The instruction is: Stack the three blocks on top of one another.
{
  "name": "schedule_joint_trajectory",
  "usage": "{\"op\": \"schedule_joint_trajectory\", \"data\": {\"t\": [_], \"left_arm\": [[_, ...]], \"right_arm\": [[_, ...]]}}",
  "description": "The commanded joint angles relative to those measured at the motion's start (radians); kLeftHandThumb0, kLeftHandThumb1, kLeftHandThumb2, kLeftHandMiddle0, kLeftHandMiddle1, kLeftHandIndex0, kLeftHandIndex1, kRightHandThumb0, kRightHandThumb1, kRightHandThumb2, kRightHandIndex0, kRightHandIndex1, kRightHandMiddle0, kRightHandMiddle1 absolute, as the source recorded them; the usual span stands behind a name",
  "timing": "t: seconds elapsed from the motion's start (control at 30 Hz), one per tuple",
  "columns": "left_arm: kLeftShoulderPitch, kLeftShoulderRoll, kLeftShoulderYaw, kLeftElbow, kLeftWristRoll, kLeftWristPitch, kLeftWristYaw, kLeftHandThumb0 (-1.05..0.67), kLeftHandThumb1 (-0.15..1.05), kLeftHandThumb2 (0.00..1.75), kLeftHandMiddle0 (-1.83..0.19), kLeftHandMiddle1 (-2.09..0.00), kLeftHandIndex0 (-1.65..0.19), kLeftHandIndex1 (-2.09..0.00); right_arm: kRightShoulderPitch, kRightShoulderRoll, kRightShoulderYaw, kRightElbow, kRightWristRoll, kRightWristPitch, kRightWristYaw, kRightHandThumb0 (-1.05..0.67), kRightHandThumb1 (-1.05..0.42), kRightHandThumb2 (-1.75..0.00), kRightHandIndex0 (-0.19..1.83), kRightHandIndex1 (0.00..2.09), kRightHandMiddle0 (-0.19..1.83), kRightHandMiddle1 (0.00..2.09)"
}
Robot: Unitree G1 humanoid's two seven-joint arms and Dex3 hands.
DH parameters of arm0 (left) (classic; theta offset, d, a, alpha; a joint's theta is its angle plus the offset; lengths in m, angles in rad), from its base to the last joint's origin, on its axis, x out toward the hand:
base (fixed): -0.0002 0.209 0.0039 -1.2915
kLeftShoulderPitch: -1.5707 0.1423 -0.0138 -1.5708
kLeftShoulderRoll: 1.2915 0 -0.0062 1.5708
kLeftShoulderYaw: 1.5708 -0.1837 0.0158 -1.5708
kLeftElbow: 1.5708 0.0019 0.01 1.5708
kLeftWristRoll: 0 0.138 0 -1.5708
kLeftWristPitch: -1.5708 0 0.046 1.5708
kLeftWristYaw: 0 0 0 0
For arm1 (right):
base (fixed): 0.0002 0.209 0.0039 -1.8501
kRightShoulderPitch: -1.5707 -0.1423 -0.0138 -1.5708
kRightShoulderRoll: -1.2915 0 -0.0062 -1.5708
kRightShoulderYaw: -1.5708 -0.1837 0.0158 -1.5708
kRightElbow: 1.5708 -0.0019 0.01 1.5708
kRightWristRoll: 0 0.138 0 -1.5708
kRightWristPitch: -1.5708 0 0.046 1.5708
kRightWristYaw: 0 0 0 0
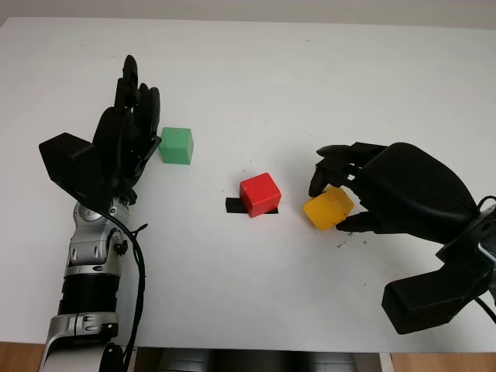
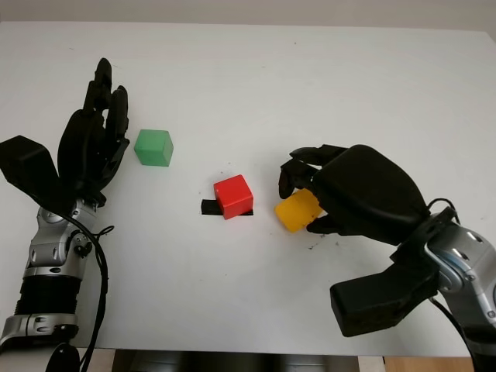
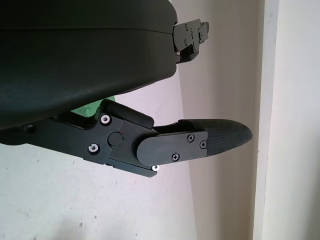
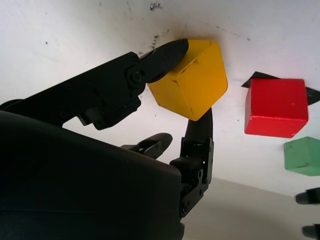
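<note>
Fingers [image 4: 165, 55] of right hand [image 1: 353, 190] curled around yellow block [image 1: 328, 208], tilted, right of red block [image 1: 260, 194]. Red block on black mark [image 1: 232, 206] at table [image 1: 310, 77] centre. Green block [image 1: 176, 146] far left, just beside left hand [image 1: 128, 132], open, holding nothing. Right wrist view: block pinched at opposite faces; contact with table hard to make out.
</note>
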Motion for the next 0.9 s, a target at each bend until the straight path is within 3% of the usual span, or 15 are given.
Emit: {"op": "schedule_joint_trajectory", "data": {"t": [0.0, 0.13, 0.43, 0.73, 0.87], "left_arm": [[0.015, 0.004, 0.002, -0.009, -0.003, -0.009, 0.0, -0.73, 1.05, 0.5, 0.18, -0.05, 0.19, -0.04], [0.015, 0.003, 0.001, -0.008, 0.001, -0.014, 0.004, -0.74, 1.05, 0.5, 0.17, -0.06, 0.18, -0.05], [0.016, 0.0, 0.001, -0.008, -0.003, -0.018, 0.007, -0.75, 1.05, 0.5, 0.17, -0.06, 0.18, -0.05], [0.02, 0.001, -0.001, -0.012, 0.0, -0.022, 0.011, -0.75, 1.05, 0.49, 0.17, -0.05, 0.18, -0.05], [0.023, -0.001, -0.002, -0.018, 0.003, -0.021, 0.017, -0.78, 1.05, 0.47, 0.17, -0.05, 0.18, -0.05]], "right_arm": [[-0.048, 0.024, -0.016, -0.02, 0.066, 0.045, 0.019, -0.35, -0.87, -0.06, 0.52, 0.12, 0.54, 1.27], [-0.135, 0.066, -0.035, -0.003, 0.239, 0.174, 0.074, -0.32, -0.88, -0.06, 0.52, 0.11, 0.54, 1.27], [-0.366, 0.117, -0.024, 0.114, 0.52, 0.31, 0.153, -0.37, -0.89, -0.06, 0.46, 0.08, 0.54, 1.3], [-0.519, 0.242, 0.038, 0.255, 0.69, 0.55, 0.213, -0.46, -0.94, -0.06, 0.37, 0.03, 0.38, 1.67], [-0.558, 0.272, 0.061, 0.335, 0.739, 0.659, 0.25, -0.42, -0.96, -0.06, 0.33, 0.0, 0.3, 1.77]]}}
